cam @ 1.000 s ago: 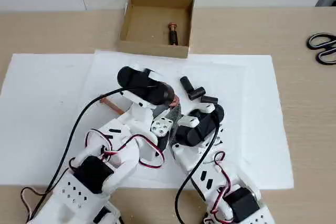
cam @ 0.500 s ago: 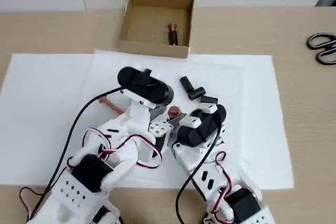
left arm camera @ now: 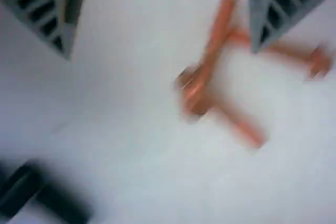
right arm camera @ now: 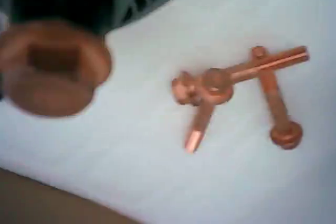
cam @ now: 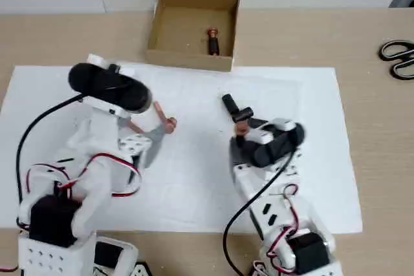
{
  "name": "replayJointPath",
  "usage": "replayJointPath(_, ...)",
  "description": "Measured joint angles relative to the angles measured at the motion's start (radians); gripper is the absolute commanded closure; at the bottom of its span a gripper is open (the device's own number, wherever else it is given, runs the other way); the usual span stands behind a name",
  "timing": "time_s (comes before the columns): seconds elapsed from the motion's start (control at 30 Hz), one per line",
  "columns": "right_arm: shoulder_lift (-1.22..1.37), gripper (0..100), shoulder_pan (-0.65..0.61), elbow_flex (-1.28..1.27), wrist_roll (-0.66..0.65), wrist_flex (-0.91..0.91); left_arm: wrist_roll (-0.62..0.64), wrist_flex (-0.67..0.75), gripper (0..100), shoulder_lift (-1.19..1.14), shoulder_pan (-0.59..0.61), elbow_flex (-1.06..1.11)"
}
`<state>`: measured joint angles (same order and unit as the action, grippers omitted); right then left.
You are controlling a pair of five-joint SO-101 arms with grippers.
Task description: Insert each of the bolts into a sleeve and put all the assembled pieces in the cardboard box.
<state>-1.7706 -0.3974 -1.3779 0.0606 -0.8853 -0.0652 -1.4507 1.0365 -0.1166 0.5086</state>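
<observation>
The left gripper (left arm camera: pixel 160 48) hangs with its jaws spread wide and nothing between them, directly over 3 loose bolts (right arm camera: pixel 216 83) that lie crossed on the white paper (cam: pixel 194 179). The right gripper (cam: pixel 242 136) is clamped on a black sleeve holding 1 copper bolt (right arm camera: pixel 52 66), whose flanged hex head looms close in the right wrist view. It sits just beside the black sleeves (cam: pixel 243 115), at least 3 short tubes clustered on the paper. 1 assembled piece (cam: pixel 212 41) lies inside the cardboard box (cam: pixel 189 60) at the far edge of the table.

The bolts look like rigid, copper-coloured metal: small, probably light, with slim smooth shanks and wider flanged heads. Being round, they will likely roll or swivel if nudged. Because they overlap, a pinch across the middle of 1 shank, away from the crossing point, seems safest. The sleeves look hard, dark and matte, also cylindrical and liable to roll. A grip across a sleeve's outer wall should leave its bore free for the shank.
</observation>
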Motion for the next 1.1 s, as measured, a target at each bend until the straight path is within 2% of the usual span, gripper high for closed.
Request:
replayJointPath(0.13, 0.158, 99.5, 0.020, 0.209, -0.054, -0.077, -0.038, -0.086, 79, 0.000, 0.091, 0.000)
replayJointPath(0.3, 0.557, 99.5, 0.063, 0.580, -0.069, -0.069, -0.048, -0.147, 79, 0.000, 0.110, 0.000)
replayJointPath(0.47, 1.033, 99.5, 0.112, 0.954, -0.069, 0.055, -0.048, -0.196, 79, 0.000, 0.112, 0.000)
replayJointPath(0.7, 1.637, 99.5, 0.112, 1.395, -0.069, 0.221, -0.048, -0.219, 79, 0.000, 0.112, 0.000)
replayJointPath(1.1, 2.429, 99.5, 0.110, 1.913, -0.069, 0.555, -0.048, -0.219, 79, 0.000, 0.112, 0.000)
